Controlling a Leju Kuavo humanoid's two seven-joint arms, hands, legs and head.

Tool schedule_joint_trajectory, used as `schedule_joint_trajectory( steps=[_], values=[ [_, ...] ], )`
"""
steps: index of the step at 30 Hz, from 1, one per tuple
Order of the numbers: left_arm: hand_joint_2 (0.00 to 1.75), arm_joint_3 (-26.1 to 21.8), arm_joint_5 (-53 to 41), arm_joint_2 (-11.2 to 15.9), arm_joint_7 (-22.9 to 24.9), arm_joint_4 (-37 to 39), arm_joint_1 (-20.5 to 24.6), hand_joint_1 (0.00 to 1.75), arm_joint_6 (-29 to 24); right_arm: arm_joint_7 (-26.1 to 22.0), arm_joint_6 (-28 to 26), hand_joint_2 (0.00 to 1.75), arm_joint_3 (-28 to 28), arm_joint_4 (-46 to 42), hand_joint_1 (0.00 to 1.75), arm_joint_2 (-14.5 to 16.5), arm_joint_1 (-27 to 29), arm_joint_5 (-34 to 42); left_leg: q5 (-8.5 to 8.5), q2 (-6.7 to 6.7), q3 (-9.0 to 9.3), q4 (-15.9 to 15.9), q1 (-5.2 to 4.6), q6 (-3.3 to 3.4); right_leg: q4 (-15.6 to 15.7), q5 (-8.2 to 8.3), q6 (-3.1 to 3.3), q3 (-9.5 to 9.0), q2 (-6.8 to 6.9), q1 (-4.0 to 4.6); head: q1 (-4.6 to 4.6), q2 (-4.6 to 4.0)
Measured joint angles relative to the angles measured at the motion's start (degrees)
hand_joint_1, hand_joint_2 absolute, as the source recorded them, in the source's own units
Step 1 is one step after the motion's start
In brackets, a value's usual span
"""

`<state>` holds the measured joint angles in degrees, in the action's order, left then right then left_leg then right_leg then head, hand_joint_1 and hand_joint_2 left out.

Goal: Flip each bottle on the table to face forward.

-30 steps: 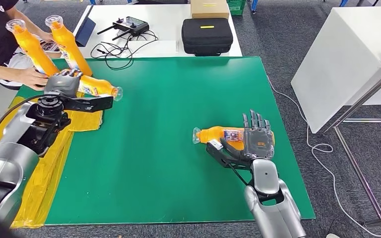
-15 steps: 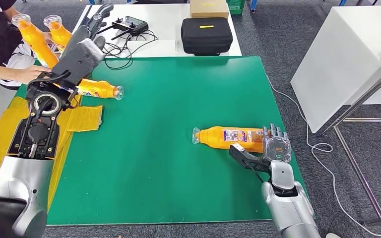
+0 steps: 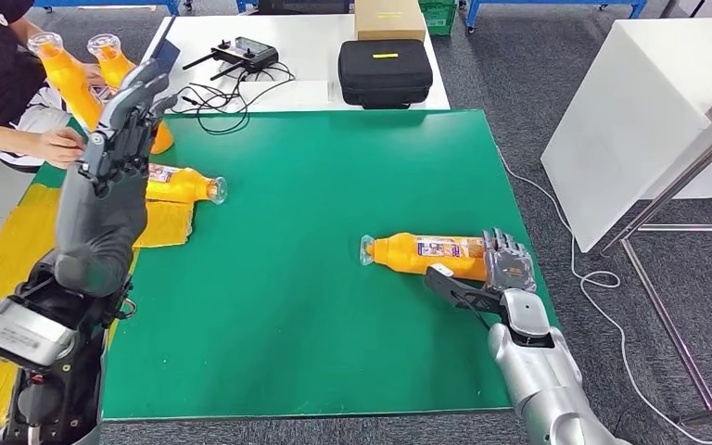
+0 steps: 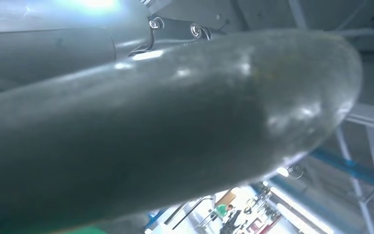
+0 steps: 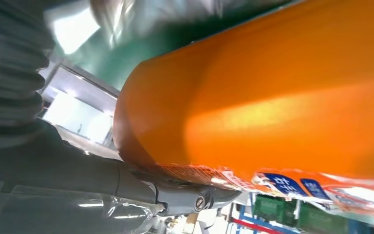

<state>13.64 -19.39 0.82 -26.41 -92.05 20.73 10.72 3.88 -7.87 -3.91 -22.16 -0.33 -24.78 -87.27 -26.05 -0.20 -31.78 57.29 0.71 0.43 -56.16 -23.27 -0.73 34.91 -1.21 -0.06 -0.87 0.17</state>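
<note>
Bottle lying flat, right hand gripping base

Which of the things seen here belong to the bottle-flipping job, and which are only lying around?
Belong to the job:
- orange bottle lying on the green mat, base at the right hand
- second lying bottle by the raised left hand
- two bottles beside a person

Lying about:
- black case
- remote controller
- cardboard box
</note>
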Motion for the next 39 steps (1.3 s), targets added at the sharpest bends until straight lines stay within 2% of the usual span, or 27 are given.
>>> schedule_joint_trajectory(
  steps=[3, 4, 7, 12, 20, 28, 31, 35, 37, 39],
  values=[
    [0.0, -0.09, 0.53, -0.29, 0.19, -0.68, -0.48, 0.0, -0.18, -0.16, 0.01, 1.75, 0.0, 0.65, 1.24, 0.54, -0.18, -0.37, 0.0, -0.01, 0.2, -0.01, -0.01, 0.03, 0.01, -0.02, -0.03, -0.24, 0.0, 0.0, -0.01, 0.0],
    [0.44, -0.14, 0.74, -0.38, 0.32, -0.79, -0.55, 0.0, -0.19, -0.16, 0.01, 1.75, 0.01, 0.8, 1.5, 0.68, -0.28, -0.54, 0.01, -0.02, 0.25, -0.01, -0.01, 0.04, 0.01, -0.02, -0.03, -0.31, 0.01, 0.0, -0.01, 0.0],
    [1.75, -0.67, 2.17, -0.79, 1.25, -0.81, -0.61, 0.0, -0.2, -0.3, 0.1, 1.75, 0.07, 1.19, 1.62, 1.0, -0.62, -0.91, 0.06, -0.03, 0.44, -0.01, -0.01, 0.06, 0.01, -0.01, -0.03, -0.48, 0.01, 0.0, 0.01, 0.0],
    [1.75, -2.27, 4.36, -1.6, 1.56, -0.13, -0.82, 0.0, 0.02, -0.5, 0.77, 1.75, 0.43, 1.47, 1.7, 1.45, -1.0, -1.05, 0.04, 0.0, 0.61, 0.0, 0.01, 0.05, -0.01, 0.0, -0.03, -0.59, -0.02, 0.02, -0.01, 0.0],
    [1.75, -3.0, 4.91, -2.68, 1.15, 0.08, -1.69, 0.0, 0.36, -0.48, 3.36, 1.75, 1.01, 1.9, 1.71, 1.35, -0.93, -1.15, -0.01, 0.01, 0.66, -0.01, 0.02, 0.03, 0.01, -0.01, -0.03, -0.62, -0.08, 0.04, 0.01, 0.0],
    [1.75, -3.02, 4.98, -2.89, 1.15, 0.08, -1.87, 0.0, 0.43, -0.35, 2.64, 1.75, 1.35, 1.9, 1.75, 1.28, -0.96, -1.08, -0.01, 0.0, 0.67, -0.01, 0.04, 0.03, 0.0, -0.01, -0.03, -0.63, -0.07, 0.05, 0.01, 0.0],
    [1.75, -3.02, 4.87, -2.91, 2.59, 0.04, -2.38, 0.0, 0.21, -2.79, -5.07, 1.75, 0.96, 1.86, 1.75, 1.57, -0.19, 1.56, 0.0, -0.01, 0.52, -0.01, 0.05, 0.03, -0.02, -0.01, -0.03, -0.59, -0.05, 0.04, 0.01, 0.0],
    [1.75, -3.05, 4.38, -3.3, 6.99, 0.98, -3.55, 0.0, 0.07, -11.79, -17.77, 1.75, -1.61, -0.77, 1.75, 3.98, 2.15, 12.72, 0.12, -0.02, 0.08, 0.0, 0.05, 0.01, -0.06, 0.07, 0.02, -0.14, -0.03, 0.02, -0.02, 0.0],
    [1.75, -3.0, 4.44, -3.86, 8.09, 3.05, -3.6, 0.0, 0.34, -14.83, -21.46, 1.75, -2.46, -4.85, 1.75, 5.73, 3.49, 17.84, 0.24, -0.07, -0.14, 0.01, 0.05, -0.02, -0.07, 0.1, 0.03, 0.1, 0.05, 0.02, -0.02, 0.0],
    [1.75, -2.85, 4.76, -4.5, 8.55, 5.83, -3.46, 0.0, 0.63, -15.68, -23.39, 1.75, -2.29, -10.28, 1.75, 7.32, 4.99, 20.98, 0.27, -0.11, -0.22, 0.01, 0.05, -0.01, -0.08, 0.1, 0.03, 0.18, 0.1, 0.03, -0.01, 0.0]
  ],
)
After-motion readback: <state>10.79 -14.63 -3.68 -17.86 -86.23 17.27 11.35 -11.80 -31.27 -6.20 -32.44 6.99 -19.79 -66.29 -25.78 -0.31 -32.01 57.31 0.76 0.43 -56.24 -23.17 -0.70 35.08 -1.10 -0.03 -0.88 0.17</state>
